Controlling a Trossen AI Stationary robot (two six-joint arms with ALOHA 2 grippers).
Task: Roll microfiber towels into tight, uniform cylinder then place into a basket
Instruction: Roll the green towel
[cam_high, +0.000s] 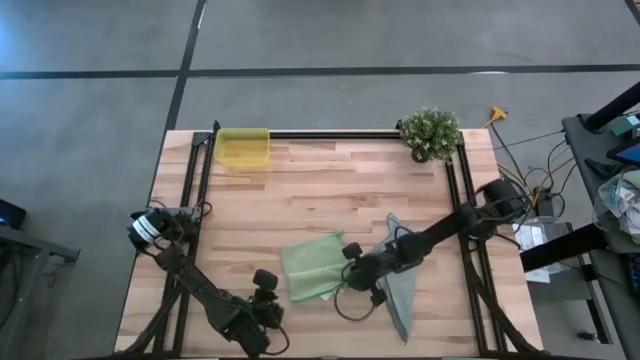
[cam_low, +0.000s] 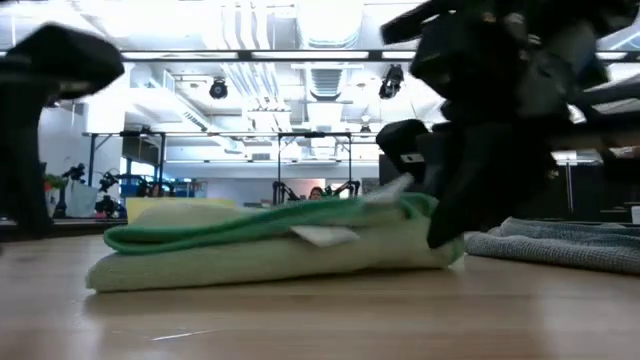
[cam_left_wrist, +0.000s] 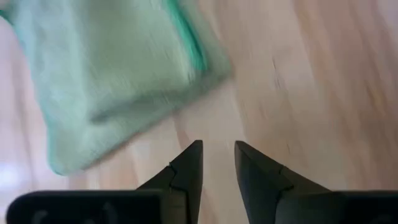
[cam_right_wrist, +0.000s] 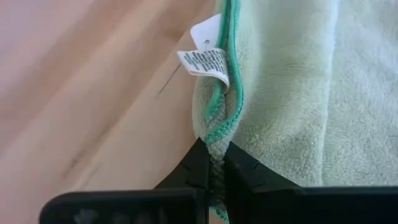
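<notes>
Closest to the right wrist camera, the right pincer (cam_right_wrist: 214, 163) is clamped shut on the teal-stitched edge of the light green towel (cam_right_wrist: 292, 93), with a fold of cloth pinched between its two dark fingers just below the small white tag (cam_right_wrist: 205, 57). From above, that towel (cam_high: 312, 266) lies folded on the wooden counter (cam_high: 330, 190) near its front middle, and the right pincer (cam_high: 352, 272) meets it at its right edge. Just to the right, the grey-blue towel (cam_high: 402, 285) lies flat under the right arm. The left pincer (cam_left_wrist: 217, 163) hovers over bare wood near the green towel's corner, its fingers a narrow gap apart, holding nothing and touching nothing. At the counter's far left corner sits the yellow basket (cam_high: 242, 148); a potted plant (cam_high: 431, 132) stands at the far right corner.
</notes>
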